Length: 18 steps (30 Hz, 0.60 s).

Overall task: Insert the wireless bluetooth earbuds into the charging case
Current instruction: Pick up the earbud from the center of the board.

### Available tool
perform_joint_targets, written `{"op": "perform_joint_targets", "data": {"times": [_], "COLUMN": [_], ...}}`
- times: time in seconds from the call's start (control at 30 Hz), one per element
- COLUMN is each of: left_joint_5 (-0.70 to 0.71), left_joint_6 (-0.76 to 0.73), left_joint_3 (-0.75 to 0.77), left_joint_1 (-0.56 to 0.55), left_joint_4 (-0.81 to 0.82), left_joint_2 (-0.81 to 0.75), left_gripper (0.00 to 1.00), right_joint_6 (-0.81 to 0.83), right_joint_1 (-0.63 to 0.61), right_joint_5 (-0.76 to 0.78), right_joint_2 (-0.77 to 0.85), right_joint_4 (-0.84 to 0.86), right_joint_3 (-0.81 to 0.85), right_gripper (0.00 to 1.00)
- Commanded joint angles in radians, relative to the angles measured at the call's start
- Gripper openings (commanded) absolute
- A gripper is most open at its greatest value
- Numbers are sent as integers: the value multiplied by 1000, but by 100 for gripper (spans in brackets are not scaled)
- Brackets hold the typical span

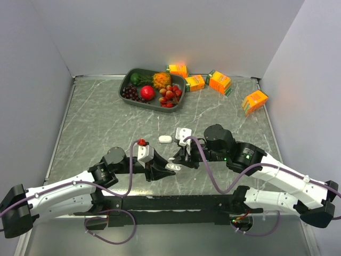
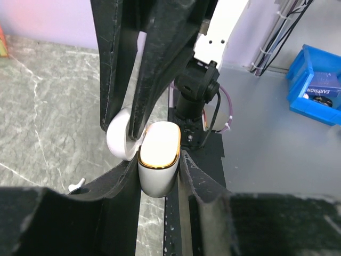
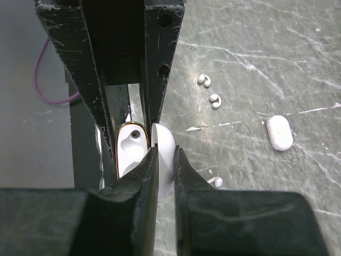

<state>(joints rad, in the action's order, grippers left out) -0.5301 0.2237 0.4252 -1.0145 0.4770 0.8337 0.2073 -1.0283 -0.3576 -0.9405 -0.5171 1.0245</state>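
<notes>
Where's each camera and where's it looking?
Top: above and behind, looking down at the grey marble table; both arms show.
Left wrist: on the left arm, looking past the left hand at the white gold-rimmed charging case it grips.
Right wrist: on the right arm, looking past the right hand pinching the lid.
Shared: both wrist views show that case.

From above, the open case [image 1: 171, 166] shows white between the black fingers [image 1: 157, 172], and the earbuds [image 3: 214, 100] are too small to find there. In the right wrist view one earbud sits half hidden behind a finger. The blue bin [image 2: 314, 85] is cut off by the picture's edge.
</notes>
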Motion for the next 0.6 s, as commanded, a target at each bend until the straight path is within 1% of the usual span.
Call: {"op": "perform_joint_targets", "data": {"times": [0.0,0.03,0.07,0.13,0.17,0.23,0.27,0.3,0.33,0.37,0.4,0.43,0.47,0.53,0.57], "left_joint_5": [-18,-11,-7,1,7,21,30,38,68,85,110,166,204,278,300], "left_joint_6": [11,17,19,20,22,17,17,16,9,8,6,9,19,37,46], "left_joint_3": [-17,-20,-22,-25,-22,-20,-19,-20,-20,-22,-22,-26,-32,-65,-75], "left_joint_1": [2,1,2,2,1,1,2,1,2,2,2,2,1,1,2], "left_joint_4": [95,98,100,98,94,81,72,66,60,48,40,37,43,57,66], "left_joint_2": [-28,-36,-39,-44,-44,-47,-48,-53,-59,-65,-73,-93,-106,-161,-182], "left_gripper": [1,1,1,1,1,1,1,1,1,1,1,1,1,1,1], "right_joint_6": [-9,-12,-14,-23,-28,-40,-45,-57,-68,-77,-103,-120,-140,-206,-250], "right_joint_1": [-6,-7,-6,-7,-7,-4,-6,-4,-4,-3,-1,0,10,26,54], "right_joint_5": [-3,-3,0,14,19,31,48,60,72,110,136,169,245,320,348], "right_joint_2": [37,34,35,40,45,54,57,58,71,77,86,107,120,158,169], "right_joint_4": [60,58,60,75,80,92,104,109,118,141,156,172,189,236,245], "right_joint_3": [11,14,16,16,17,25,29,43,49,55,62,60,56,19,0], "right_gripper": [29,33,41,47,52,56,68,72,81,92,98,99,99,99,99]}}
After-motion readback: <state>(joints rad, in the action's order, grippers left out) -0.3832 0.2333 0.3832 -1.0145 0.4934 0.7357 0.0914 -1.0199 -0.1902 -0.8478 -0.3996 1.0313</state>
